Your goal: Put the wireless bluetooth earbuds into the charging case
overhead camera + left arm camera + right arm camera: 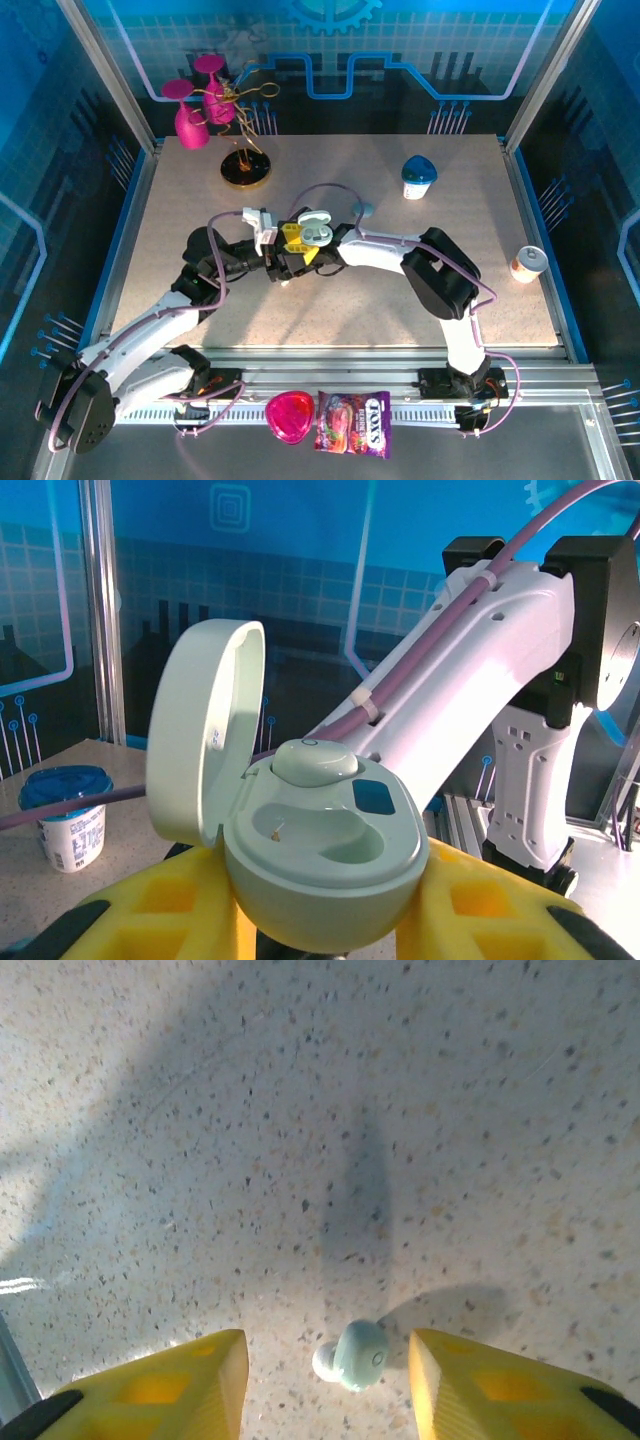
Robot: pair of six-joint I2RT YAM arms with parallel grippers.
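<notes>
The likeliest slip lies with the second earbud (355,1353), which lies loose on the worktop (300,1110) between the right arm's fingers (170,1385), spread wide on either side and touching nothing. It is small and rounded, so an uneven squeeze could squirt it away or roll it into a pose that will not fit the socket. The left arm's fingers (140,910) pinch the charging case (320,870) by its curved underside and hold it off the worktop. A downward push there could tip the case or shift it in the grip, and the raised lid (205,740) stands where the nearby right arm could knock it. By count there are two earbuds, one of them an earbud (315,763) seated in the far socket. There is one case with two sockets, the near socket (300,830) empty, and one blue-lidded tub (65,815) behind.
</notes>
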